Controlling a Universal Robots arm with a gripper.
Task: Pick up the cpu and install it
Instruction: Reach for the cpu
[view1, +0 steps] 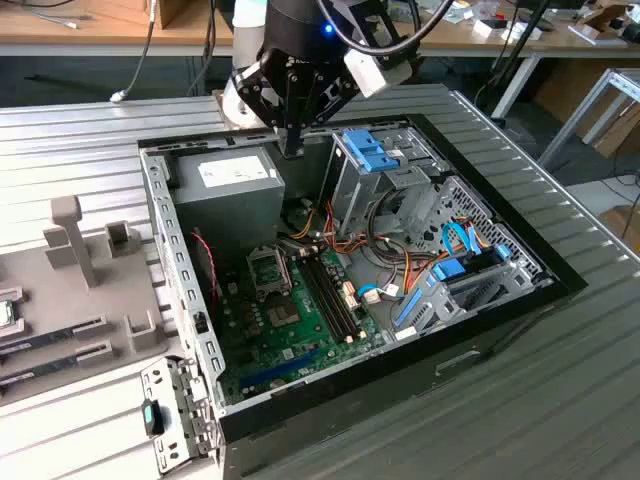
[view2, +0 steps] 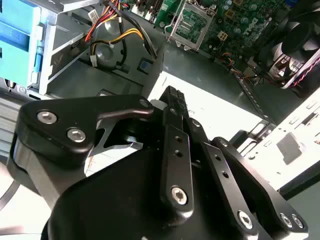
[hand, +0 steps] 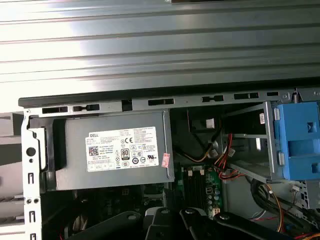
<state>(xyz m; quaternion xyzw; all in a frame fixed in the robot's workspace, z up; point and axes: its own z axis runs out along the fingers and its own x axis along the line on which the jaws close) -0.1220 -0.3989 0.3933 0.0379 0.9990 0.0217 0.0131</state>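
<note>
The cpu (view1: 5, 313) looks to be the small square piece with a silvery top at the exterior view's left edge. It lies on the grey holder tray (view1: 70, 300) and is cut off by the frame, so you cannot be sure of it. It is well apart from the gripper (view1: 292, 148) and outside the computer case (view1: 500, 310). Two memory sticks (view1: 55, 335) lie in slots on the same tray, just beside it.

Your arm comes down from the top of the exterior view with the wrist turned so the gripper points straight down. Its tip hangs over the far corner of the grey power supply (view1: 225, 190), between that box and the blue drive cage (view1: 372, 152). In the second wrist view the gripper (view2: 171, 95) has its fingers drawn together into one narrow black tip, and you can see nothing held between them.

The socket (view1: 268, 268) on the green motherboard (view1: 290, 330) lies nearer the camera than the gripper. In the second wrist view the socket (view2: 191, 22) shows its metal frame around a bare middle. The case rests on the ribbed metal tabletop (view1: 80, 130). The first wrist view looks down on the power supply (hand: 115, 150) and the drive cage (hand: 302, 145).
</note>
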